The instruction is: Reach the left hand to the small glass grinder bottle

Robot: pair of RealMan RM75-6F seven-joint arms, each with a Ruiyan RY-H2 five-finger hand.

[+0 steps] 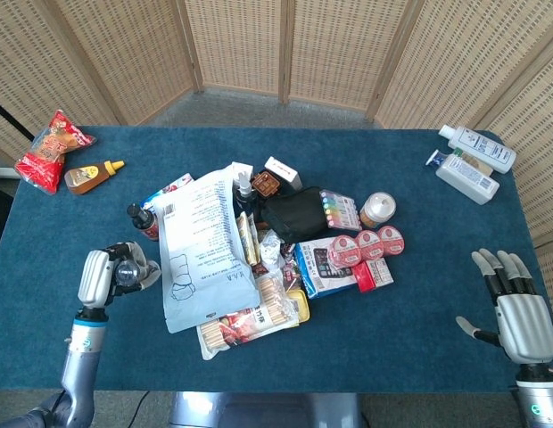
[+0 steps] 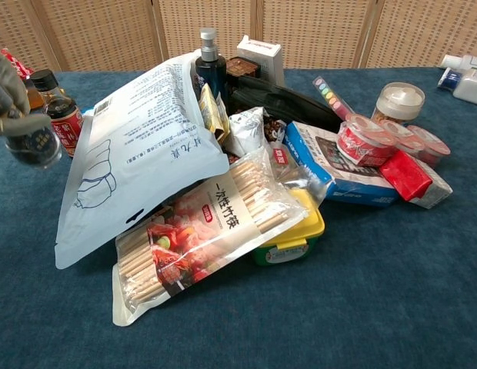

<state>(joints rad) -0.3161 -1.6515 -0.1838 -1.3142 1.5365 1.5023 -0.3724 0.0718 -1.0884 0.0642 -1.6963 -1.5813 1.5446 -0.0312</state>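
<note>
The small glass grinder bottle is gripped in my left hand, fingers wrapped around it, near the table's left front. In the chest view the bottle hangs above the blue cloth, with the left hand closed over its top at the frame's left edge. It sits just left of the big white pouch. My right hand hovers at the front right with fingers spread and nothing in it.
A dark sauce bottle stands just behind the left hand. A heap of packets, boxes and cups fills the table's middle. A honey bottle and red snack bag lie far left; two lotion bottles far right.
</note>
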